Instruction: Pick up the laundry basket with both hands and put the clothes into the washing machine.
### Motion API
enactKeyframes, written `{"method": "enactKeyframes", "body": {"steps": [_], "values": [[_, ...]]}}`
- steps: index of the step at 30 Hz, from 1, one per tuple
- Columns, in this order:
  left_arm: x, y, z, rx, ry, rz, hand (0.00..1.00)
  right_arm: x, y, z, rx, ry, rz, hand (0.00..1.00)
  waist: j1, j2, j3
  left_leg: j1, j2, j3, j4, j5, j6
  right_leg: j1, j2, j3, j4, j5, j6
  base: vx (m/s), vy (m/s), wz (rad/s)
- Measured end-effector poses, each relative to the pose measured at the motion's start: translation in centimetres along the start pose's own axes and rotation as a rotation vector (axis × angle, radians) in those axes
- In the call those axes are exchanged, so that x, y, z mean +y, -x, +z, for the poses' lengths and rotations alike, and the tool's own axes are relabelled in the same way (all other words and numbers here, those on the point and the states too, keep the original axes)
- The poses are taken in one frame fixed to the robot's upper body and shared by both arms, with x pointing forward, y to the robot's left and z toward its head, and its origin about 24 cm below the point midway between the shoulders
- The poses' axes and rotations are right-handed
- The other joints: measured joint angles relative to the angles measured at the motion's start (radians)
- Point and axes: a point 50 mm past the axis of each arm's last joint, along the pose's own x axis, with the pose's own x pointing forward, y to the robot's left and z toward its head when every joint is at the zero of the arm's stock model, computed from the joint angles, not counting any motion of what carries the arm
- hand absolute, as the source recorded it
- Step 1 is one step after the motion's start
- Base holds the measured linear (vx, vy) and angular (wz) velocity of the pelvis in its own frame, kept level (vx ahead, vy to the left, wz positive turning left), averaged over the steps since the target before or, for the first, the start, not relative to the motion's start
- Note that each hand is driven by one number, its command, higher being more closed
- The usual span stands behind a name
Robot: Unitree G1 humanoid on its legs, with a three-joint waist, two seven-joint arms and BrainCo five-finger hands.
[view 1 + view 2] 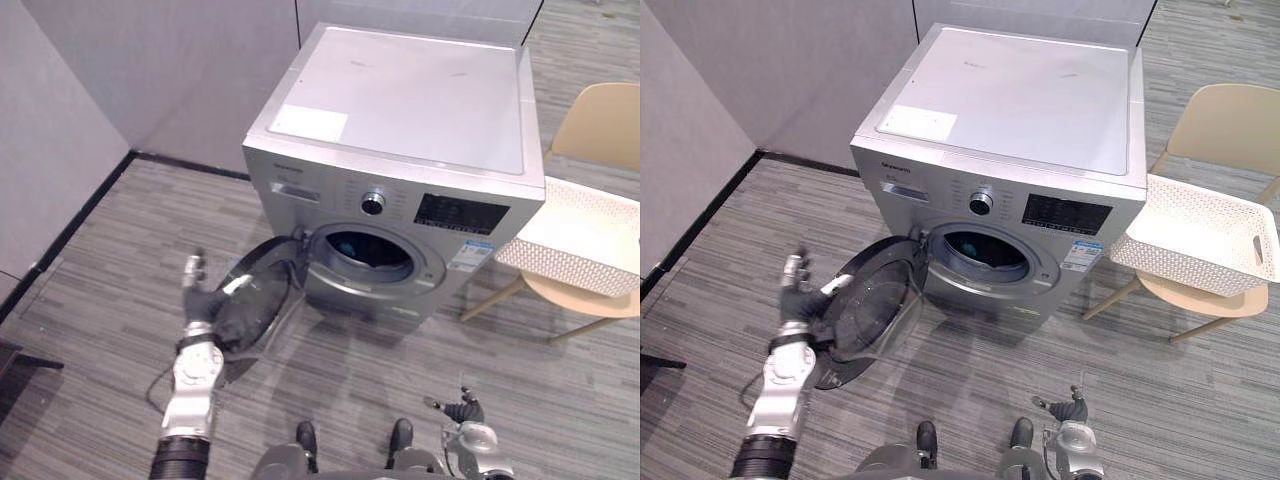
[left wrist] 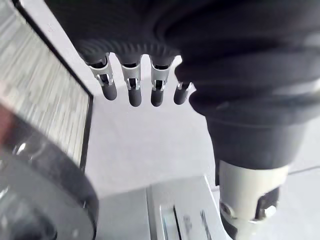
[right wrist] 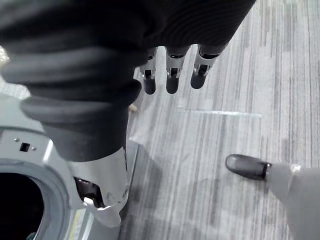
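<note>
Laundry basket (image 1: 1180,268) on chair (image 1: 1225,125) at centre right, just beside washing machine (image 1: 400,130); left hand (image 1: 798,302), fingers straight and empty, at open door (image 1: 875,310), lower left; right hand (image 1: 466,412) relaxed, empty, bottom right

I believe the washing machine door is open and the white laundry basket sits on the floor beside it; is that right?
Not quite: the laundry basket sits on the beige chair beside the washing machine, as the right eye view shows.
</note>
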Motion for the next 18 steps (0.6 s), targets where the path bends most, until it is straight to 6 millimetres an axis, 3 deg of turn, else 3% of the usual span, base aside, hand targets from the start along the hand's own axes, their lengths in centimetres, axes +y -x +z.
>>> {"method": "enactKeyframes", "body": {"steps": [4,9,12,13,18], "values": [[2.3,-1.3,-2.2,0.108,-0.083,0.088,0.0,-0.1,-0.1,0.4,-0.014,0.001,0.002,0.0,0.014,-0.029,0.011,-0.046,0.006,0.012,0.0,0.006,-0.009,-0.044,0.01,0.016,-0.027,0.026,-0.005,-0.05,-0.024,-0.13],[3.5,-3.2,-4.2,0.243,-0.136,0.124,0.0,0.4,-0.4,2.3,-0.068,-0.014,0.01,0.0,0.022,-0.107,0.068,-0.166,0.028,0.023,0.048,0.015,-0.014,-0.142,0.029,0.029,-0.041,0.063,-0.022,-0.08,-0.031,-0.09],[2.9,-4.0,-4.1,0.266,-0.103,0.107,0.0,0.5,-0.3,2.9,-0.098,-0.025,0.004,0.0,0.032,-0.118,0.085,-0.248,0.058,0.025,0.109,0.001,-0.02,-0.201,0.044,0.036,-0.033,0.081,-0.038,-0.08,-0.025,-0.09],[2.1,-4.6,-3.7,0.268,-0.079,0.096,0.0,0.6,-0.3,3.2,-0.114,-0.032,0.006,0.0,0.05,-0.119,0.103,-0.281,0.071,0.028,0.148,-0.016,-0.023,-0.221,0.051,0.045,-0.03,0.086,-0.039,-0.14,-0.049,-0.23],[1.5,-5.6,-2.7,0.252,-0.019,0.119,0.0,1.4,0.0,4.1,-0.155,-0.046,0.027,0.0,0.06,-0.11,0.13,-0.377,0.131,0.027,0.263,-0.07,-0.038,-0.274,0.086,0.053,-0.016,0.09,-0.05,-0.12,-0.04,-0.15]]}}
